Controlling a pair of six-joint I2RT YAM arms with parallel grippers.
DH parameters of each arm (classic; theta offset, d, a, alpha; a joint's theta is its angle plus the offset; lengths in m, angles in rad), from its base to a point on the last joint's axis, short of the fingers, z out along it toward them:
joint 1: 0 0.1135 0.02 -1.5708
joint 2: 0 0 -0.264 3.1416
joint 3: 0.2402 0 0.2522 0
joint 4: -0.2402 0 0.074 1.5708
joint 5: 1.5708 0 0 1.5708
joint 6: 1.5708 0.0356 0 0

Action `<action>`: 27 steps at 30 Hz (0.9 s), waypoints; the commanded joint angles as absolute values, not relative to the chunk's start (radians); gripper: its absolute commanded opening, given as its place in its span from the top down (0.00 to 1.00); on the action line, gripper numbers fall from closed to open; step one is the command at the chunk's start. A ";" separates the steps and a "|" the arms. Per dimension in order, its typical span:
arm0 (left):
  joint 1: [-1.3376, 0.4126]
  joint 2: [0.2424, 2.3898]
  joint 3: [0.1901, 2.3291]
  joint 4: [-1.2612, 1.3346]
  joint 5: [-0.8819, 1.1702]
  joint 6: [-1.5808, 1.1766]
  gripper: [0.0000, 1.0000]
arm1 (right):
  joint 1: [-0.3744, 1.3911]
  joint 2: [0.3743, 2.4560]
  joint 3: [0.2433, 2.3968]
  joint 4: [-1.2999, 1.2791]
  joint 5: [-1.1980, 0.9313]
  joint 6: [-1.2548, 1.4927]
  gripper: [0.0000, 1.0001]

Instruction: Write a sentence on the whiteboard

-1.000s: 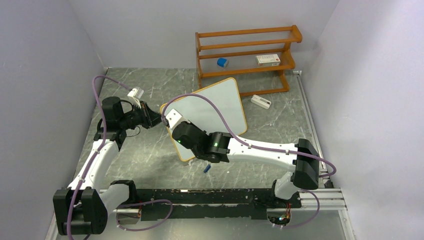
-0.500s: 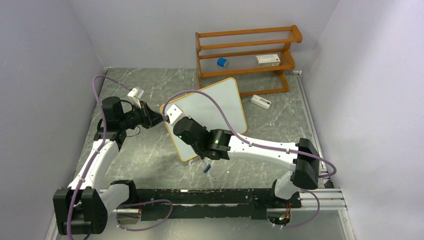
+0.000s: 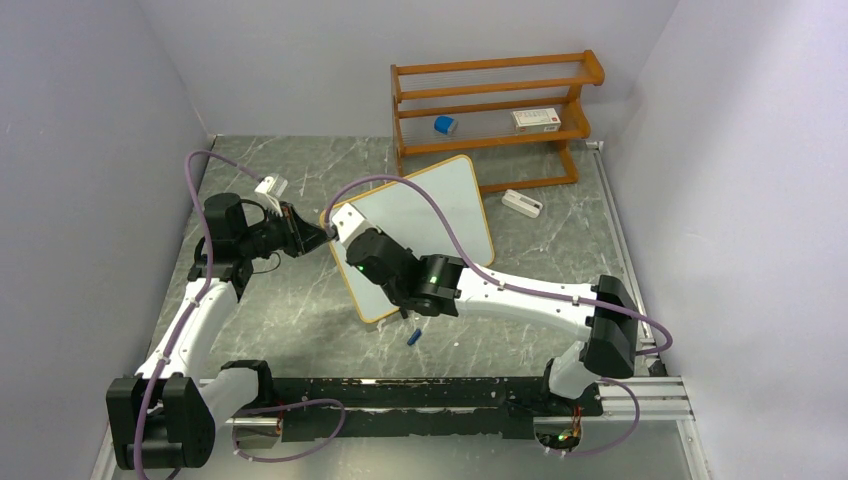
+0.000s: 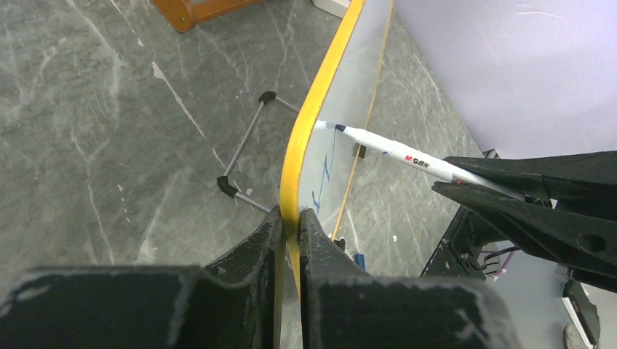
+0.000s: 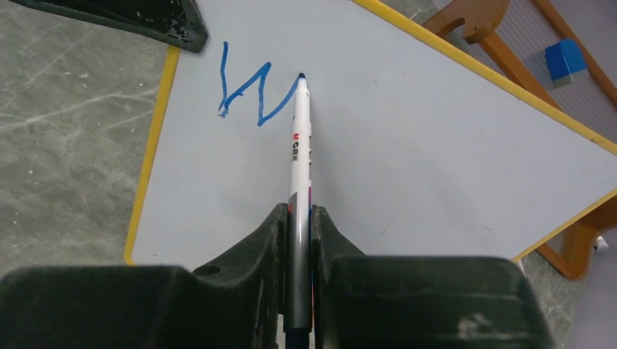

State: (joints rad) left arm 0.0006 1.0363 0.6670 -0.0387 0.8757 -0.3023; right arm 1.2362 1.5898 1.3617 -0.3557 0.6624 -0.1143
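Note:
The whiteboard [image 3: 435, 205] stands tilted on the table, white with an orange-yellow frame [image 4: 309, 138]. My left gripper [image 3: 316, 238] is shut on the board's near-left frame edge, as the left wrist view [image 4: 290, 216] shows. My right gripper [image 5: 299, 212] is shut on a white marker [image 5: 299, 145], and in the top view it [image 3: 350, 232] sits over the board's left part. The marker tip touches the board at the top of the last stroke of a blue "W" [image 5: 251, 94]. This one letter is all of the sentence that shows. The marker [image 4: 407, 156] also shows in the left wrist view.
An orange wooden rack [image 3: 495, 110] stands behind the board with a blue item [image 3: 445, 125] and a white box [image 3: 536, 119] on it. A white item [image 3: 521, 203] lies right of the board. A blue cap [image 3: 412, 337] lies near the board's front corner.
My right arm has shifted a little farther up along the board's left part with the marker. The left gripper keeps its hold on the frame.

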 commanded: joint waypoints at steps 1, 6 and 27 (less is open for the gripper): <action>-0.019 1.051 0.667 -0.100 0.879 -0.272 0.95 | 1.224 1.542 1.352 -0.337 0.642 -0.110 1.00; -0.019 1.052 0.669 -0.103 0.876 -0.271 0.95 | 1.231 1.499 1.330 -0.361 0.631 -0.092 1.00; -0.018 1.055 0.670 -0.105 0.872 -0.270 0.95 | 1.234 1.470 1.279 -0.422 0.617 -0.002 1.00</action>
